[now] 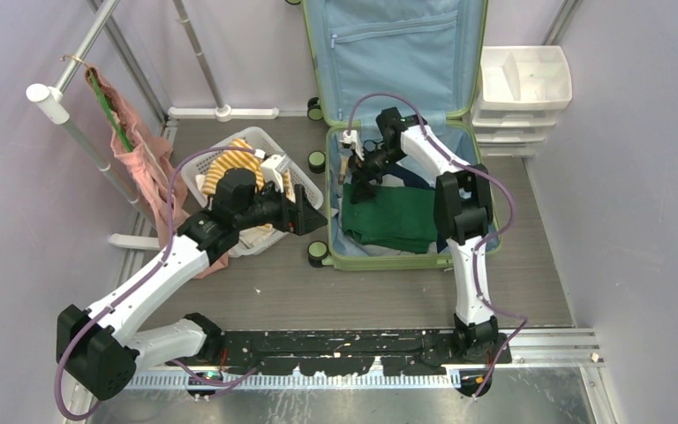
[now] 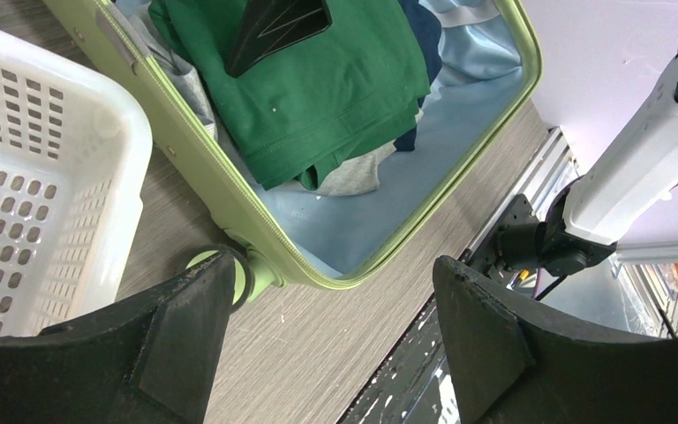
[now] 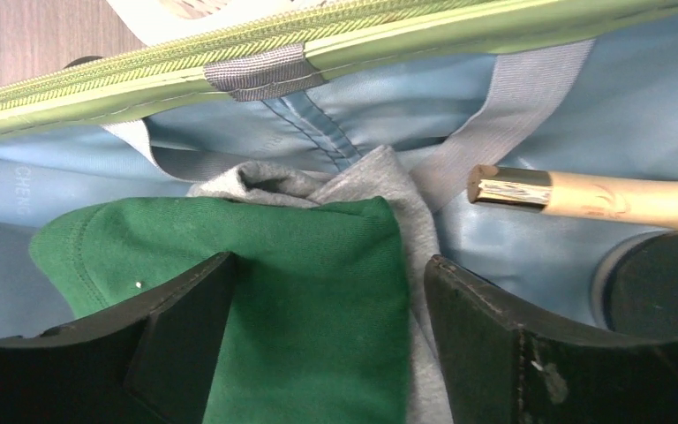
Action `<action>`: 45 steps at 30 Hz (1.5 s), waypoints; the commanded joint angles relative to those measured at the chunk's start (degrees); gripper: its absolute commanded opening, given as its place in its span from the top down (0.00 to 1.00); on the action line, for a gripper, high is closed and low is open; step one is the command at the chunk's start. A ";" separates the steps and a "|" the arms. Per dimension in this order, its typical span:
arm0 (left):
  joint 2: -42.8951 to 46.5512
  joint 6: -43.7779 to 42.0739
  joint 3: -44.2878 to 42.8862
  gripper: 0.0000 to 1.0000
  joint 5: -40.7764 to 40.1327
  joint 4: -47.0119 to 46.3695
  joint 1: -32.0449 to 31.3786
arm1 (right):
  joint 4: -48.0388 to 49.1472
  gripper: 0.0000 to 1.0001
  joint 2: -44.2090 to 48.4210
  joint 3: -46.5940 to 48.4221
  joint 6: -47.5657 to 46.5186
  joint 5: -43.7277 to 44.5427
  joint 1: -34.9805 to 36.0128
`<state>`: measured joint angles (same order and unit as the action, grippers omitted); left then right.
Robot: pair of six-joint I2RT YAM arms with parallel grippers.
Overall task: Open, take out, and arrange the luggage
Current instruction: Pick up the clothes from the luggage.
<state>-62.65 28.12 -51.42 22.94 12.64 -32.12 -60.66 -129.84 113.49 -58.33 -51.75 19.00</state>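
Observation:
The light-green luggage [image 1: 390, 262] lies open on the floor, its pale blue lid [image 1: 397, 53] propped against the back wall. A folded green garment [image 1: 397, 216] lies on top of grey and dark blue clothes inside it. My right gripper [image 1: 356, 181] hangs over the shell's far left part. In the right wrist view it [image 3: 328, 263] is open, its fingers straddling the edge of the green garment [image 3: 300, 291], with a grey garment [image 3: 362, 181] beside it. My left gripper [image 1: 313, 219] is open and empty [image 2: 335, 265], above the floor by the luggage's near-left wheel [image 2: 254, 276].
A white mesh basket [image 1: 221, 146] with a yellow striped cloth stands left of the luggage. A white drawer unit [image 1: 523, 88] sits at the back right. A rack with a pink garment [image 1: 141, 150] stands on the left. A wooden stick [image 3: 600, 196] and a dark round object [image 3: 662, 283] lie in the shell.

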 commanded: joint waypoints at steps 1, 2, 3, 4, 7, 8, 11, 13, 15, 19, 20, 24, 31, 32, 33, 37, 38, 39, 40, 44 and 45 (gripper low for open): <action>1.30 -0.53 0.80 0.18 0.20 -2.56 0.31 | -4.91 0.22 -1.04 2.87 -2.71 -2.32 1.33; 1.38 -0.50 1.06 0.18 0.26 -2.69 0.30 | -5.86 0.27 -1.03 2.86 -3.35 -2.95 1.42; 1.58 -0.40 1.28 0.18 0.33 -2.64 0.31 | -6.48 0.33 -0.75 2.80 -3.99 -3.54 1.39; 1.76 -0.40 1.46 0.18 0.31 -2.70 0.33 | -6.76 0.41 -0.33 2.60 -4.21 -3.69 1.38; 2.28 -0.17 2.20 0.18 0.25 -3.24 0.33 | -5.77 0.60 2.14 1.36 -4.01 -3.57 1.18; 2.47 0.01 2.40 0.18 0.25 -3.44 0.37 | -4.60 0.64 3.47 0.48 -3.21 -3.48 1.11; 2.49 0.48 3.00 0.18 0.31 -4.55 0.30 | 0.97 0.70 8.53 -3.75 -0.20 -2.84 0.79; 2.18 0.57 3.16 0.18 0.37 -5.21 0.36 | 4.95 0.73 12.10 -7.05 1.26 -1.87 0.64; 1.58 0.53 3.04 0.18 0.58 -6.03 0.31 | 7.90 0.75 15.44 -10.23 2.15 -0.97 0.68; -0.73 -0.73 1.73 0.18 1.59 -7.36 0.37 | 10.89 0.77 20.96 -15.51 2.69 -1.36 0.64; -1.59 -1.37 1.30 0.17 2.03 -7.94 0.33 | 11.10 0.77 21.81 -16.50 2.61 -1.67 0.72; -5.37 -5.82 -0.96 0.18 5.01 -10.24 0.39 | 10.56 0.77 24.24 -19.48 0.99 -3.12 0.67; -12.06 -13.53 -0.86 0.14 10.16 -21.19 0.32 | 8.85 0.78 30.23 -25.14 -6.39 -6.75 0.69; -13.11 -13.75 -1.12 0.14 10.49 -22.74 0.33 | 9.03 0.78 31.10 -25.70 -6.64 -6.97 0.68; -14.31 -13.79 -1.47 0.13 10.87 -23.75 0.33 | 9.14 0.78 31.86 -26.07 -6.74 -7.11 0.68; -19.29 -13.62 -3.71 0.11 12.41 -26.60 0.31 | 9.18 0.81 34.40 -26.80 -7.30 -7.29 0.65; -20.48 -13.66 -4.30 0.09 12.38 -27.25 0.30 | 9.24 0.82 34.85 -26.96 -7.40 -7.25 0.56; -21.52 -14.09 -4.79 0.09 12.44 -27.99 0.31 | 9.24 0.83 35.63 -27.05 -7.47 -7.29 0.58; -22.72 -14.60 -4.89 0.09 13.14 -29.34 0.30 | 9.25 0.85 36.18 -27.11 -7.50 -7.31 0.55; -25.30 -15.24 -3.75 0.08 15.23 -39.48 0.24 | 9.11 0.89 37.82 -27.77 -7.50 -7.74 0.53; -26.06 -14.74 -3.74 0.08 15.18 -40.90 0.22 | 9.08 0.90 38.13 -27.94 -7.50 -7.90 0.51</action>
<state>-87.42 14.63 -53.89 35.22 -14.74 -32.12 -52.34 -95.50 85.80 -64.47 -55.83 19.64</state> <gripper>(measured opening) 0.918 0.223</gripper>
